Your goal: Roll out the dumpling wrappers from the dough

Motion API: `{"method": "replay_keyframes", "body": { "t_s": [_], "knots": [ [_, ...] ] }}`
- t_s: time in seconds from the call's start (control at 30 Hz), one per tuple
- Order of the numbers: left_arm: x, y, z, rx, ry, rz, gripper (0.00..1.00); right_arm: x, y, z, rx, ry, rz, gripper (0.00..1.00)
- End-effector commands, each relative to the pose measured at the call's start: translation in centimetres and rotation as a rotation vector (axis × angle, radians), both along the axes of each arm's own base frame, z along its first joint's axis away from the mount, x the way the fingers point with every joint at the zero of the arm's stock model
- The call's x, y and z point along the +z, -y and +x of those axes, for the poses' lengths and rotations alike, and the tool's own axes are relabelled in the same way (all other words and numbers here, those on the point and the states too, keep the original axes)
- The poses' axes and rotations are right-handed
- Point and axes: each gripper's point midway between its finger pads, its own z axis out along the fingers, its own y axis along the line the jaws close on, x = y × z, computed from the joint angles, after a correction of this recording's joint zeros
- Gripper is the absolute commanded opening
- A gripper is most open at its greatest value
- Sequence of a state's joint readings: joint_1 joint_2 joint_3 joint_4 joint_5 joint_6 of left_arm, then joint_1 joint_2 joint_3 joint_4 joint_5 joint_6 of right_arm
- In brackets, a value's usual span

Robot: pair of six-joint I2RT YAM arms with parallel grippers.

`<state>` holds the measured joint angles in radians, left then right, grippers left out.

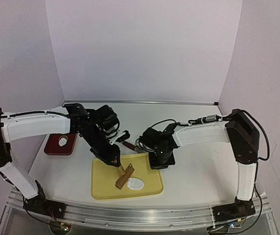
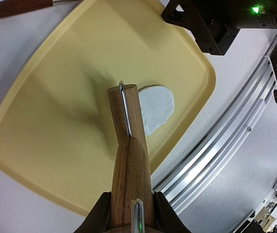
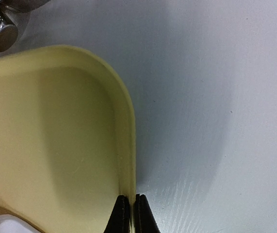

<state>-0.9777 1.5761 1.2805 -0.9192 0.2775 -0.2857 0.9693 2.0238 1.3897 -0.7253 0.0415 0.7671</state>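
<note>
Left gripper (image 2: 131,216) angles down and inward, clamped in a grip; right gripper (image 3: 130,213) points straight down, pinched tight

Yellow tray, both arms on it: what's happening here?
The left gripper holds a wooden rolling pin, its roller end on the edge of a flat white dough disc lying in the yellow tray. The right gripper is shut on the tray's right rim, apparently steadying it.

Robot lab: white backdrop panels (image 1: 144,49), alu base rail (image 1: 144,218).
</note>
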Motion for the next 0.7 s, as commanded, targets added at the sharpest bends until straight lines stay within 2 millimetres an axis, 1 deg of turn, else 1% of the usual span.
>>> {"method": "replay_keyframes", "body": {
  "t_s": [0.0,0.07,0.13,0.2,0.27,0.3,0.37,0.47,0.53,0.67],
  "knots": [
    [7.0,3.3,1.0,-0.059,0.072,-0.175,0.0,3.7,-0.9,0.7,-0.031,0.026,0.056,0.0],
    [6.2,3.2,0.6,-0.094,0.038,-0.138,0.0,4.0,-1.7,0.7,-0.047,0.008,0.077,0.0],
    [5.8,2.8,0.8,-0.09,0.056,-0.12,0.0,3.7,-2.2,0.4,-0.08,-0.026,0.089,0.0],
    [5.7,2.6,-0.2,-0.123,0.019,-0.128,0.0,3.7,-3.0,0.2,-0.103,-0.053,0.118,0.0],
    [4.7,1.8,-1.4,-0.155,-0.042,-0.089,0.0,4.1,-3.6,0.2,-0.107,-0.056,0.129,0.0],
    [4.0,1.3,-1.7,-0.158,-0.052,-0.065,0.0,4.3,-3.5,0.2,-0.113,-0.05,0.124,0.0],
    [2.6,0.1,-1.2,-0.138,-0.032,-0.01,0.0,4.3,-3.2,0.2,-0.128,-0.044,0.118,0.0],
    [0.5,-1.2,-0.9,-0.1,-0.059,0.047,0.0,3.9,-3.0,-0.2,-0.141,-0.056,0.109,0.0],
    [-0.3,-1.4,-0.4,-0.069,-0.055,0.068,0.0,3.7,-2.8,-0.5,-0.151,-0.067,0.103,0.0],
    [-0.8,-1.0,0.8,-0.023,-0.026,0.069,0.0,3.9,-2.7,-0.7,-0.16,-0.062,0.107,0.0]
  ]
}}
